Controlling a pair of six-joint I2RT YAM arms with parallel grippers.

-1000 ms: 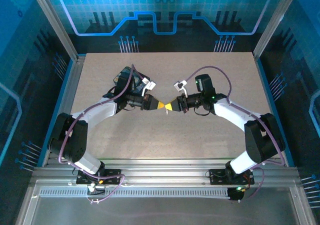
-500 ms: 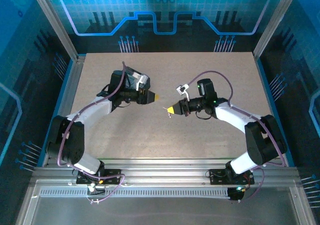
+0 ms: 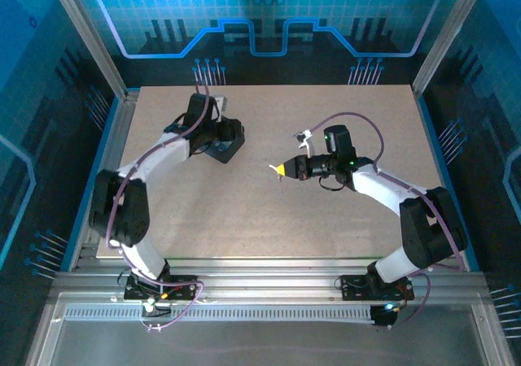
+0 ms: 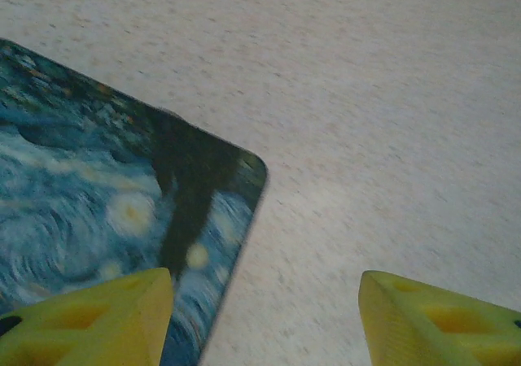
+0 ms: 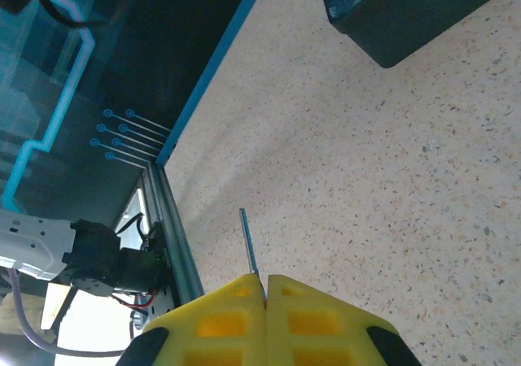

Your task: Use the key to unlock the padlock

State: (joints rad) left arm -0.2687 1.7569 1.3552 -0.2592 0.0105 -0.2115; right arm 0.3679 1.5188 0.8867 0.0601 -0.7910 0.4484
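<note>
Worktop (image 3: 269, 220) of speckled beige fills the floor of the blue-lit cell, with both arms reaching out over it from its near edge. The left arm (image 3: 155, 167) stretches toward the far left corner, while the right arm (image 3: 383, 189) bends in from the right edge toward the middle.

A dark rectangular tin (image 4: 81, 211) with a blue-and-yellow swirl print on its lid lies flat on the worktop in the far left part. One rounded corner of it shows in the left wrist view, and its dark side wall shows in the right wrist view.

The left claw (image 4: 260, 293) hangs above that corner of the tin with its yellow fingertips (image 4: 122, 317) spread wide apart and nothing between them. One tip is over the printed lid, the other over bare worktop.

The right claw (image 5: 265, 283) sits near the middle of the worktop, well apart from the tin, pointing toward the left edge. Its yellow tips are pressed together on the key (image 5: 247, 240), whose thin greyish blade sticks straight out from between them, clear of the worktop.
</note>
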